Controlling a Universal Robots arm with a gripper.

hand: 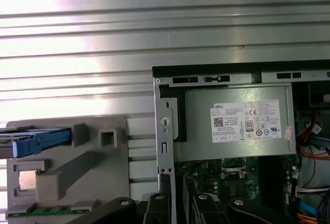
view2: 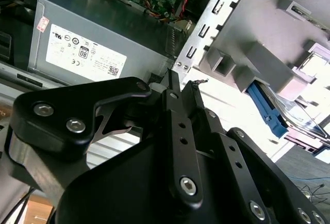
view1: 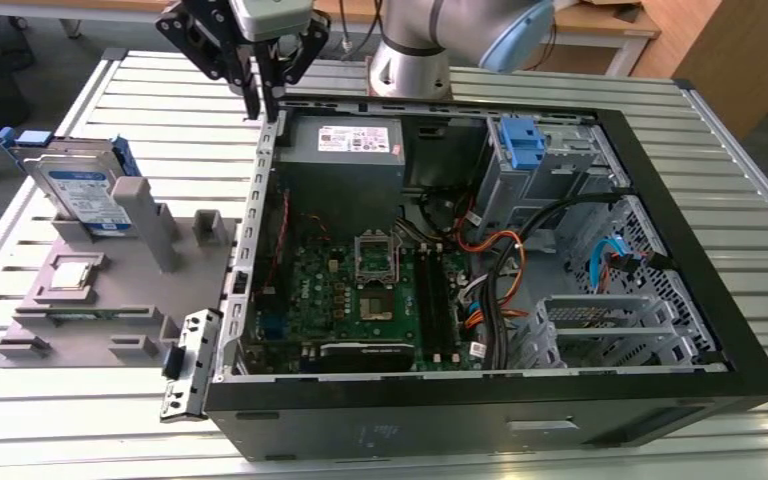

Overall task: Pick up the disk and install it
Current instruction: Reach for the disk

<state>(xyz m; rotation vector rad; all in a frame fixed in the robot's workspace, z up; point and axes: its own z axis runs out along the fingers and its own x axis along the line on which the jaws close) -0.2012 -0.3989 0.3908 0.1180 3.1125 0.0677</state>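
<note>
the gripper point(view1: 263, 105) is hanging over the far corner of the open computer case point(view1: 758, 372), just above the case's metal side wall on the exterior view's left, and its fingers point(view2: 173, 82) are slightly open with nothing between them. it is not touching the disk. the disk point(view1: 80, 190) is standing upright on its edge in a slot of the grey fixture point(view1: 104, 292), which is lying on the slatted metal table point(view1: 37, 432) just beside the case, on the exterior view's left. the disk's white-and-blue label is facing outward and its blue carrier frame point(view1: 124, 160) is showing along its edges; in the first wrist view the blue frame point(hand: 40, 141) is poking out past the fixture's edge, and in the second wrist view it is showing as a blue strip point(view2: 268, 111) behind the fixture's grey posts. the disk and the gripper are sitting well apart, with part of the fixture between them. inside the case, the grey power supply point(view1: 344, 150) with a white label is sitting in the corner nearest the gripper, and it is appearing in both wrist views right next to the fingers. the green motherboard point(view1: 357, 292) is lying below it, with orange and black cables point(view1: 498, 250) running beside it. a blue bracket point(view1: 522, 145) is standing in the drive bay at the far side.
</note>
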